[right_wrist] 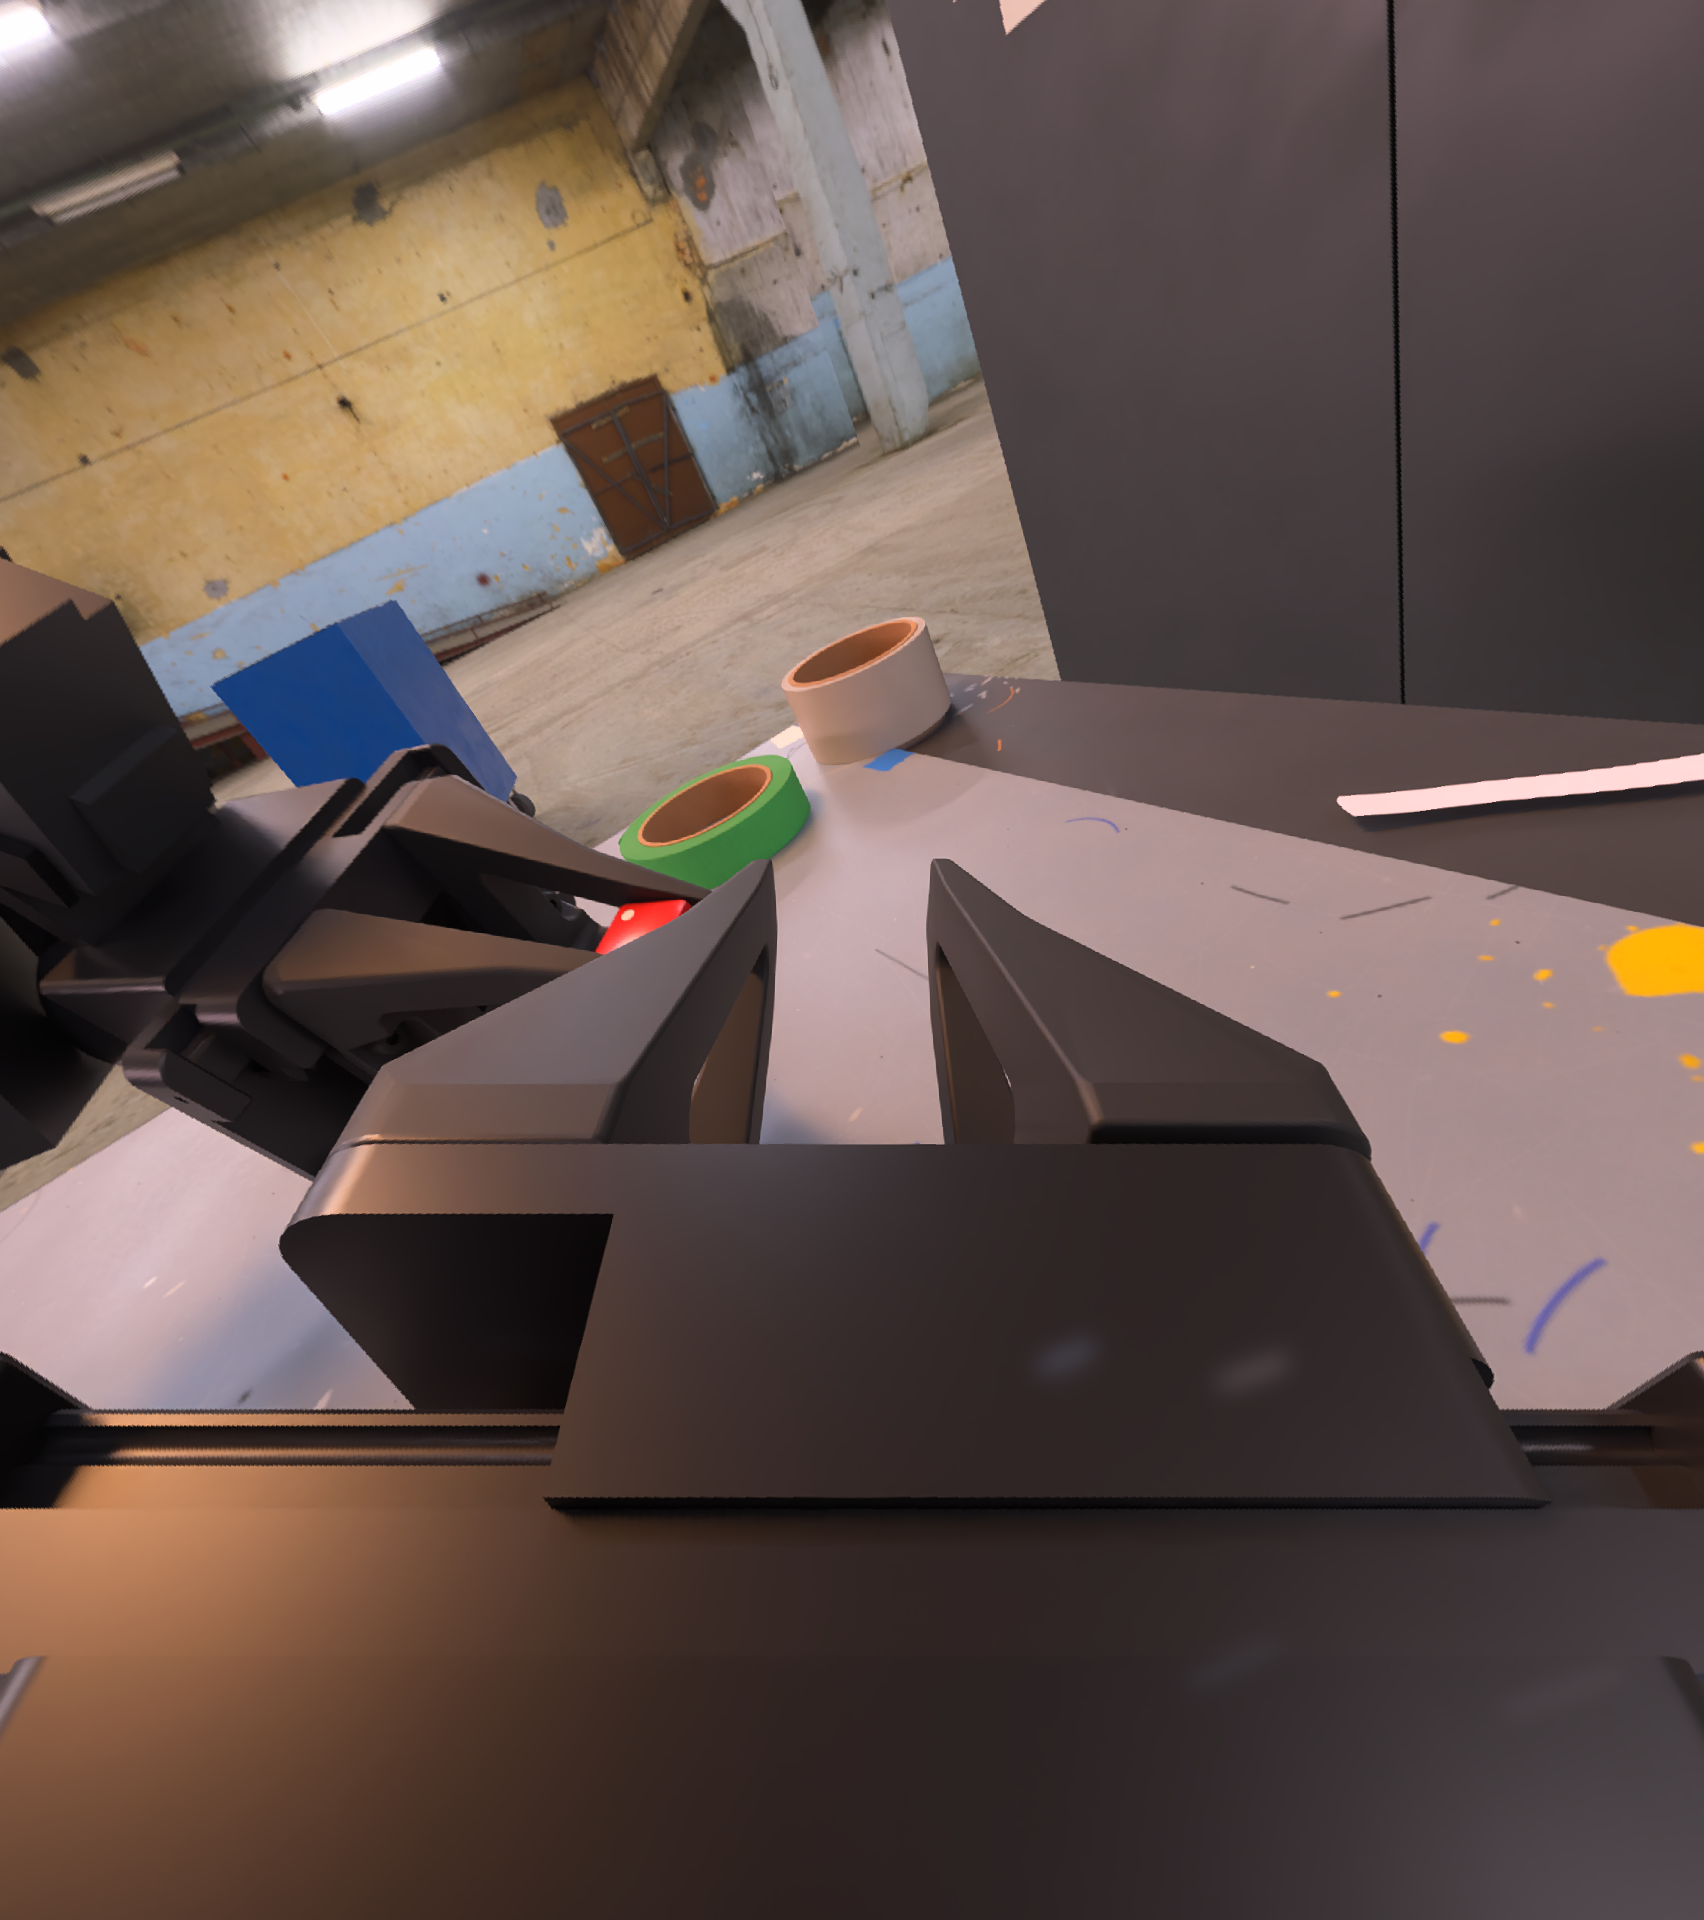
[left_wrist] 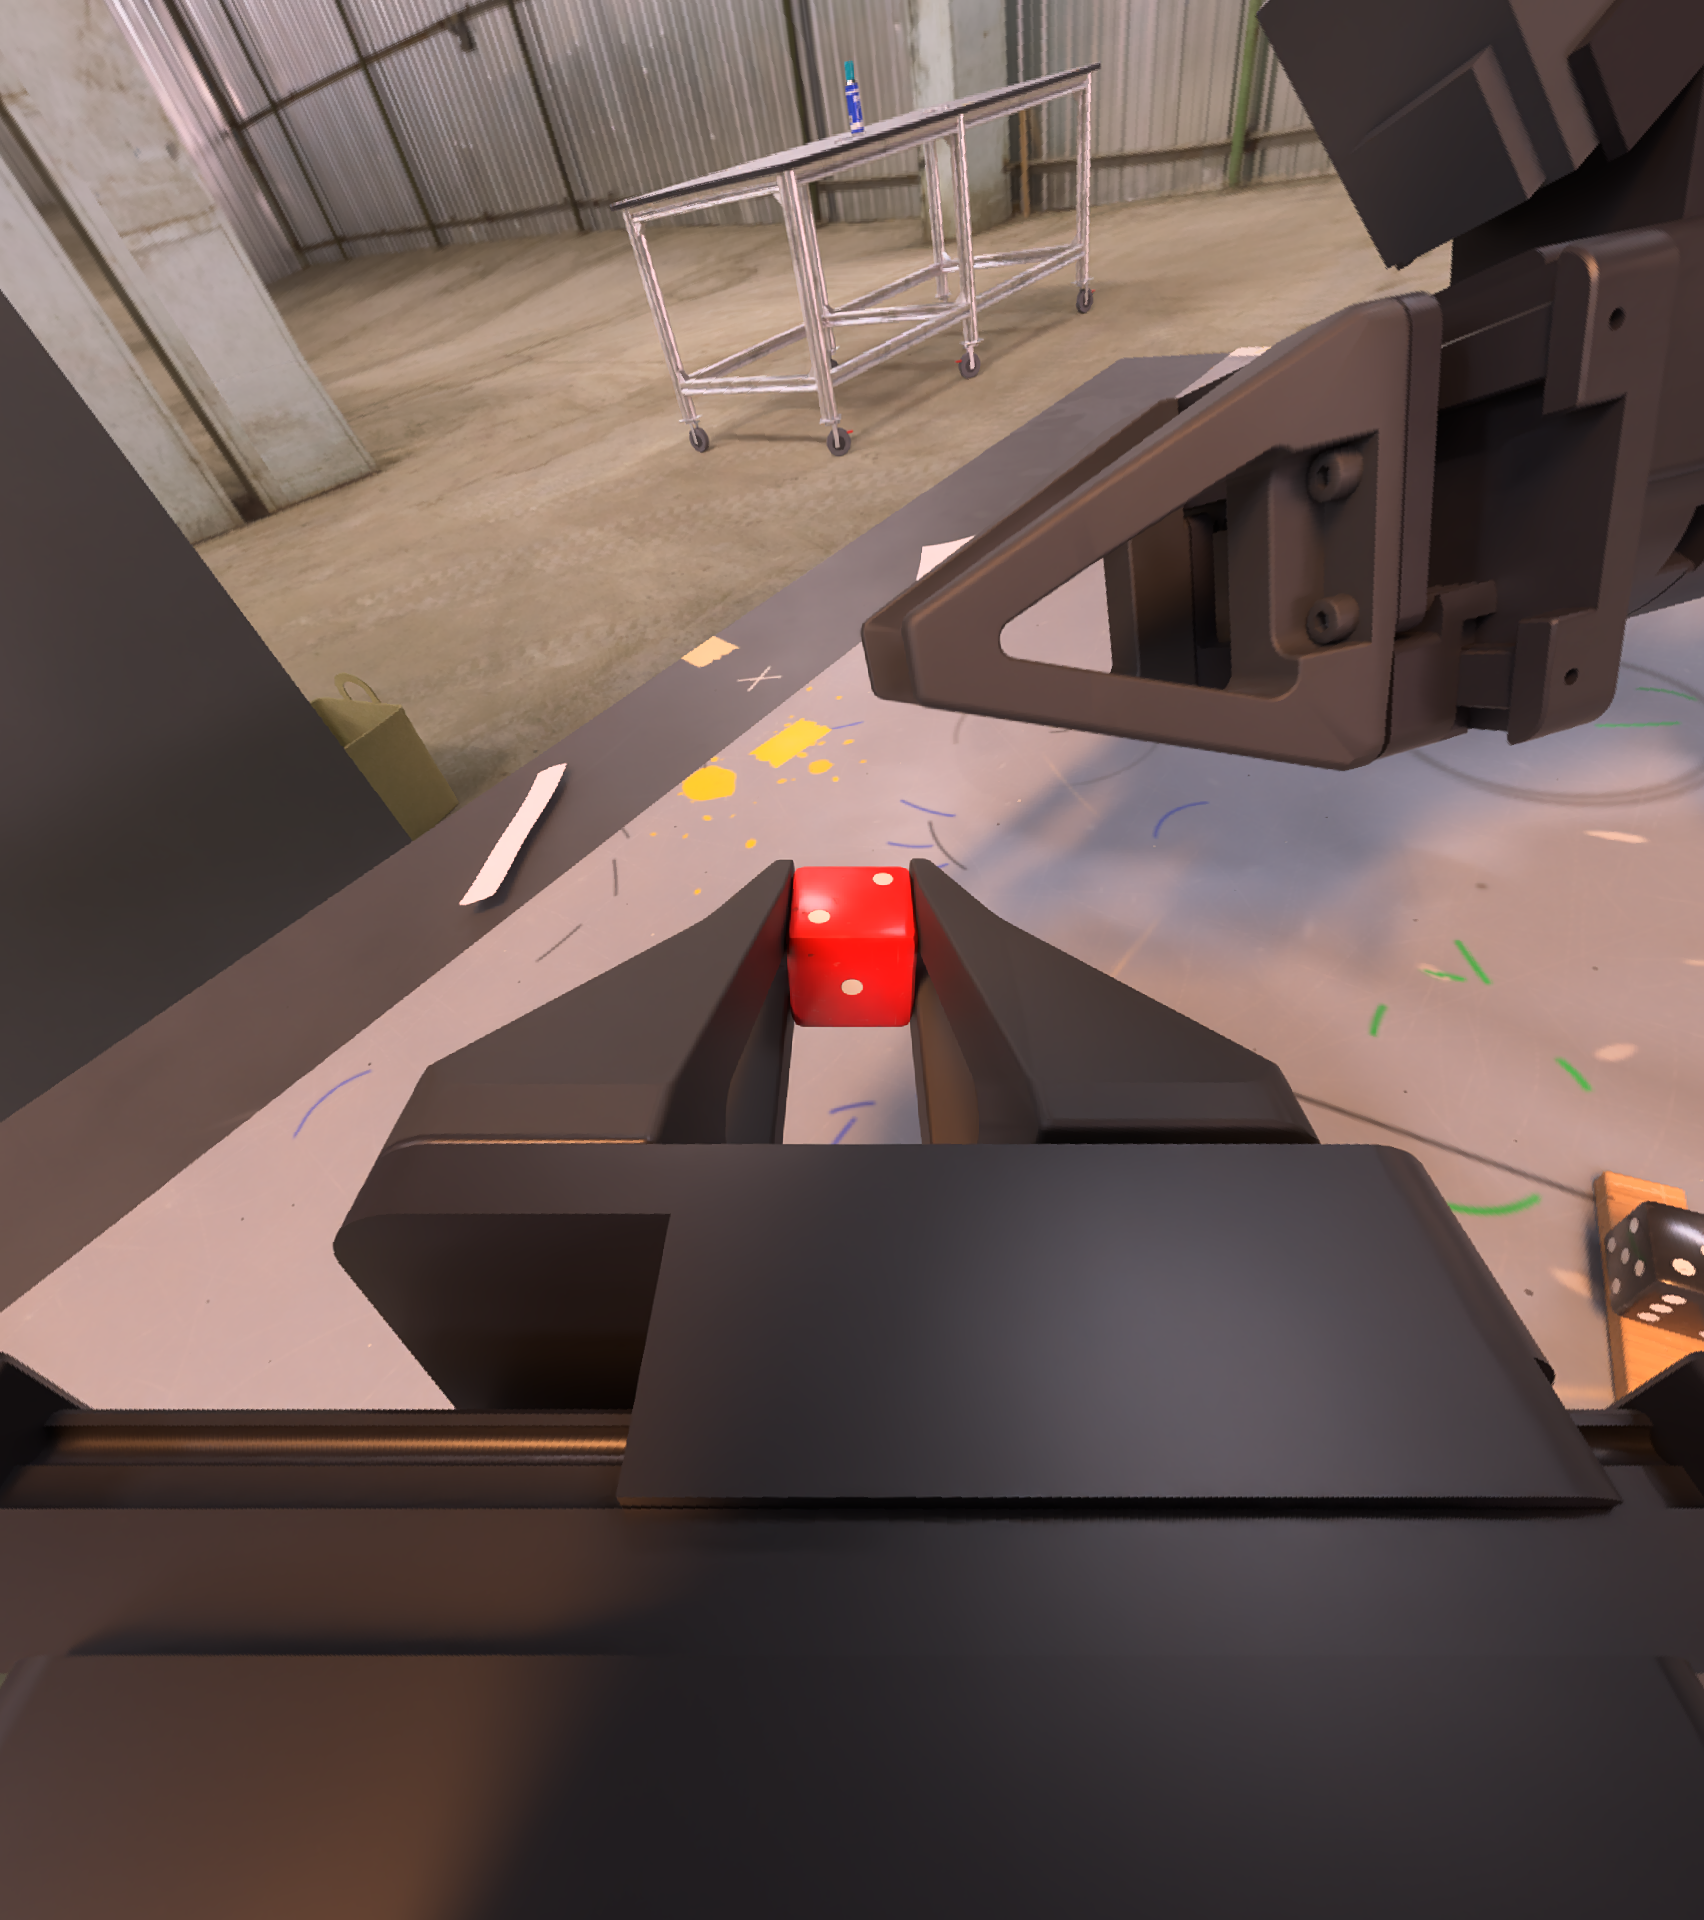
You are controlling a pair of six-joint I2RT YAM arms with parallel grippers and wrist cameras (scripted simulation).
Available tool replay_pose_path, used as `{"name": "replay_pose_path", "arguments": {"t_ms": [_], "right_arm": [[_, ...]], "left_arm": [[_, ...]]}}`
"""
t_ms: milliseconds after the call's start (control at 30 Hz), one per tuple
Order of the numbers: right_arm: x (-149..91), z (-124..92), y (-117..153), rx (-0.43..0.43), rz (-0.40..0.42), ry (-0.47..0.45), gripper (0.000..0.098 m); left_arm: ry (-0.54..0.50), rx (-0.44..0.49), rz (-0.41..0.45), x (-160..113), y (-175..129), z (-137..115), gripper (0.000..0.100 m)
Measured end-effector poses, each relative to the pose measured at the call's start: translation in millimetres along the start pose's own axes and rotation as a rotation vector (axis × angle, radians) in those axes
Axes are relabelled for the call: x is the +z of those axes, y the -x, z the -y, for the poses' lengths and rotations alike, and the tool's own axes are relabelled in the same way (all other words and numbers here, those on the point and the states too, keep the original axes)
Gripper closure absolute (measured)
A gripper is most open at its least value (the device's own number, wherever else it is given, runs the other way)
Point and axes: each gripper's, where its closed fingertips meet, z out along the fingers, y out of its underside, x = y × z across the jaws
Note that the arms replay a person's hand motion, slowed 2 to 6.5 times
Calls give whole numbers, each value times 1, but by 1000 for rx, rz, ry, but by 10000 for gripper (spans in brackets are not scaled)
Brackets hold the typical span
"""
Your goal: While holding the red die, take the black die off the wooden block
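My left gripper [left_wrist: 850, 883] is shut on the red die [left_wrist: 850, 948] and holds it above the grey table [left_wrist: 1191, 935]. The black die [left_wrist: 1687, 1288] sits on the wooden block [left_wrist: 1637, 1351] at the lower right of the left wrist view, partly hidden behind my gripper body. My right gripper [right_wrist: 850, 883] is open and empty above the table; it also shows in the left wrist view [left_wrist: 931, 665] at upper right, pointing left. In the right wrist view the left gripper [right_wrist: 661, 914] comes in from the left with the red die [right_wrist: 635, 923] just visible. The black die is not in the right wrist view.
A green tape roll [right_wrist: 718, 810] and a beige tape roll [right_wrist: 869, 691] lie near the table's far edge. A white strip [right_wrist: 1544, 784] lies on the dark border. A blue box [right_wrist: 349, 696] stands behind the left arm. Yellow paint splashes [right_wrist: 1674, 961] mark the table.
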Motion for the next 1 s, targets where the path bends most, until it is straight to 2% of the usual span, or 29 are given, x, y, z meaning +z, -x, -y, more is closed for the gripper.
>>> {"name": "replay_pose_path", "arguments": {"t_ms": [233, 400, 633, 833, 1000], "right_arm": [[0, 5, 15, 20, 96, -39, 682], [1, 3, 21, 8, 139, -33, 644], [4, -5, 11, -2, 81, 19, 640], [1, -1, 3, 0, 19, 5, 702], [-1, 3, 6, 12, 35, -22, 701]], "left_arm": [[18, -7, -5, 0, 0, -5, 821], [21, 8, -7, 1, -1, -5, 821], [15, 21, 4, 0, 0, -4, 821], [0, 6, 2, 0, 0, 0, 821], [7, -4, -1, 0, 0, -2, 821]]}}
